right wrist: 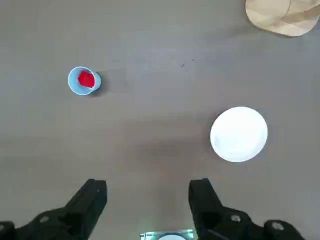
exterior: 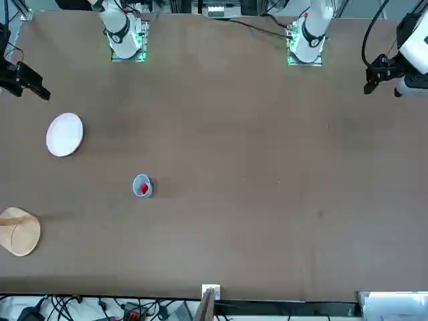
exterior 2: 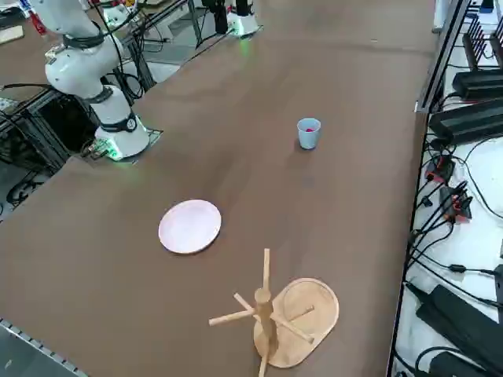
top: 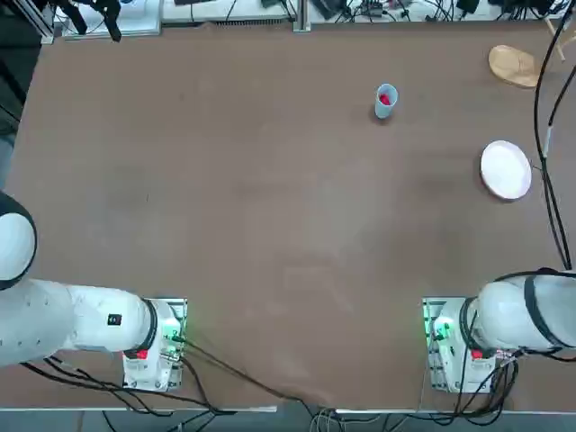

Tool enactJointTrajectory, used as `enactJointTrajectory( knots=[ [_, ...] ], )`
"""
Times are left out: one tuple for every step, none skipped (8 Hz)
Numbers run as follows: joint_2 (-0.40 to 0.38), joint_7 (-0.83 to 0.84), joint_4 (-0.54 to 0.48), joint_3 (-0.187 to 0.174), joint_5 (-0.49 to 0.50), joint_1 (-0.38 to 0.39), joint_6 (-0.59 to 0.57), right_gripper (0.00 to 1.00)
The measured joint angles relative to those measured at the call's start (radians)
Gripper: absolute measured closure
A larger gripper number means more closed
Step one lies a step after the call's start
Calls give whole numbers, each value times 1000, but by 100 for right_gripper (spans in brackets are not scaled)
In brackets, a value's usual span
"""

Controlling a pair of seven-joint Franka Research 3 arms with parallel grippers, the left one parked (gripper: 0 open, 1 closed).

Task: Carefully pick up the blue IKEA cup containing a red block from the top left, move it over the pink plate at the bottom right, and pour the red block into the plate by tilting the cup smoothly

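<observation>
No part of the task is judged done. The right pincer [right wrist: 147, 200] is held high above the bench [right wrist: 160, 40] with jaws fully apart and nothing grasped. The blue IKEA cup [right wrist: 84, 80], upright with the red block [right wrist: 86, 79] inside, stands well ahead of one finger; the pink plate [right wrist: 239, 134], bare, lies nearer, beyond the other. Grasp, transfer and pour remain. The brown bench is otherwise bare but for a wooden stand [right wrist: 282, 16]; cables [exterior 2: 452, 212] run along its edge.

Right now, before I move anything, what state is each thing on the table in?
blue IKEA cup: upright, untouched, on the table.
red block: inside the cup.
pink plate: flat, nothing on it.
wooden stand: upright beyond the plate.
right tool: open, high above the table, holding nothing.
</observation>
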Motion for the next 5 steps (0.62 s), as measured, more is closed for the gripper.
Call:
enactJointTrajectory(
  knots=[
    [0, 0, 0, 1, 0, 0, 0, 0],
    [1, 8, 0, 5, 0, 1, 1, 0],
    [1, 21, 0, 9, 0, 4, 4, 0],
    [5, 28, 0, 12, 0, 12, 7, 0],
    [17, 29, 0, 15, 0, 21, 10, 0]
  ],
)
